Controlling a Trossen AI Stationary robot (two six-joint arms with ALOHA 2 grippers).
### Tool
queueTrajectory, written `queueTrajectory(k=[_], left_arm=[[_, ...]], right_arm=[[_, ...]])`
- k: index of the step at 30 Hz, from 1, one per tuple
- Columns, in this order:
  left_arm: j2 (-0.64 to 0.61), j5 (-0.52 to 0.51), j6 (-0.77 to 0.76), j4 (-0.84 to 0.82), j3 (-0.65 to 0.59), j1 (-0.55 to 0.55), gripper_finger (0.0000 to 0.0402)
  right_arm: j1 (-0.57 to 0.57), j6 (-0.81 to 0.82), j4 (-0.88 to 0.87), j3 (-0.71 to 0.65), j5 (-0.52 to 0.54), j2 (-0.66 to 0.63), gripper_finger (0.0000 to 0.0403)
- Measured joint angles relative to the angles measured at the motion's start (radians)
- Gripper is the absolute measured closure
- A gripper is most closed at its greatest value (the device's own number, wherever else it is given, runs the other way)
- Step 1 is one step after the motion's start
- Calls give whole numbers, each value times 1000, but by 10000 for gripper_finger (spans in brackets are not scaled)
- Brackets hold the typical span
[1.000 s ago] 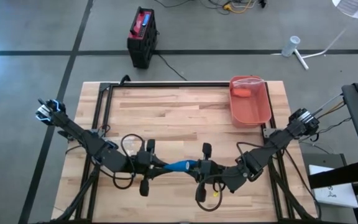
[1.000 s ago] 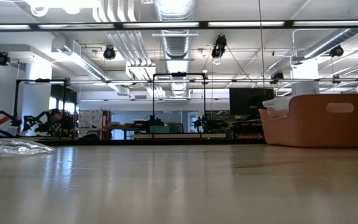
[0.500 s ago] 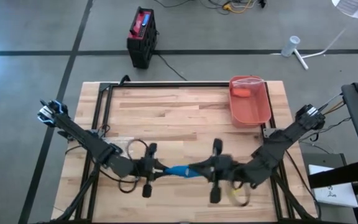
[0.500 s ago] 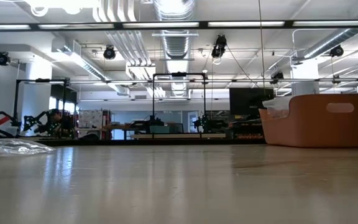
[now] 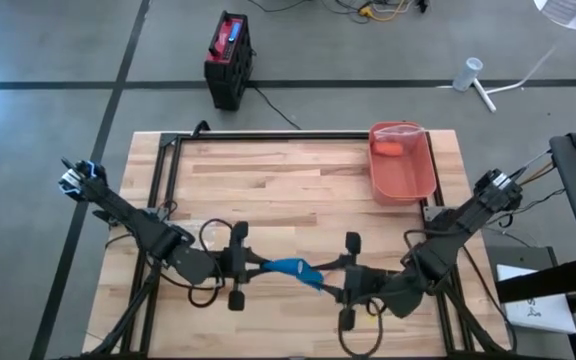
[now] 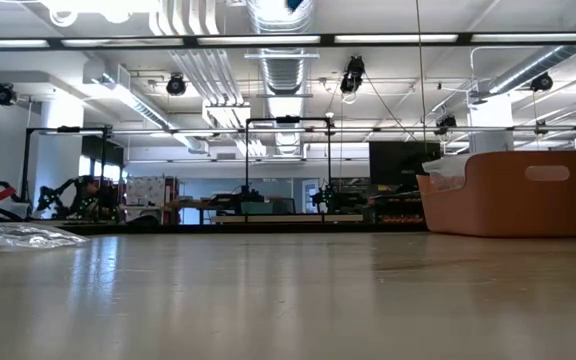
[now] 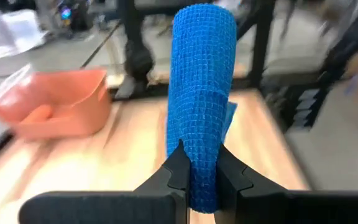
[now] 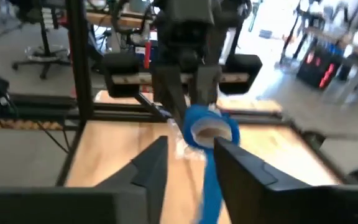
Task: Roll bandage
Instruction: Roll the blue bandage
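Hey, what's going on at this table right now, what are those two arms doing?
The left gripper is shut on a roll of blue bandage, held up above the near part of the wooden table. The right gripper faces it with its fingers apart, a loose strip of the bandage between them. An orange bin sits at the far right.

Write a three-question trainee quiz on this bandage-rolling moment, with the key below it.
1. True or false: the left gripper is shut on the blue bandage roll.
2. What sits in the orange bin? A) an orange object B) scissors C) a bottle
3. In the right wrist view, do the right gripper fingers clamp the roll?

Key
1. True.
2. A; the orange object lies at the bin's far end.
3. No; they stand apart with the roll beyond them.
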Motion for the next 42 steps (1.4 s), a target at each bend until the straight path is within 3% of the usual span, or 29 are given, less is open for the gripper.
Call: queueTrajectory(k=[5, 11, 19, 42], left_arm=[[6, -73, 51, -181, 63, -6, 380], [8, -86, 134, -199, 72, -6, 379], [7, -164, 173, -202, 72, -3, 376], [9, -165, 198, -197, 69, 0, 370]], right_arm=[[0, -145, 16, 2, 2, 7, 234], [-41, -144, 11, 1, 1, 9, 209], [-83, -122, 10, -1, -94, 21, 219], [-126, -104, -5, -3, -99, 57, 246]])
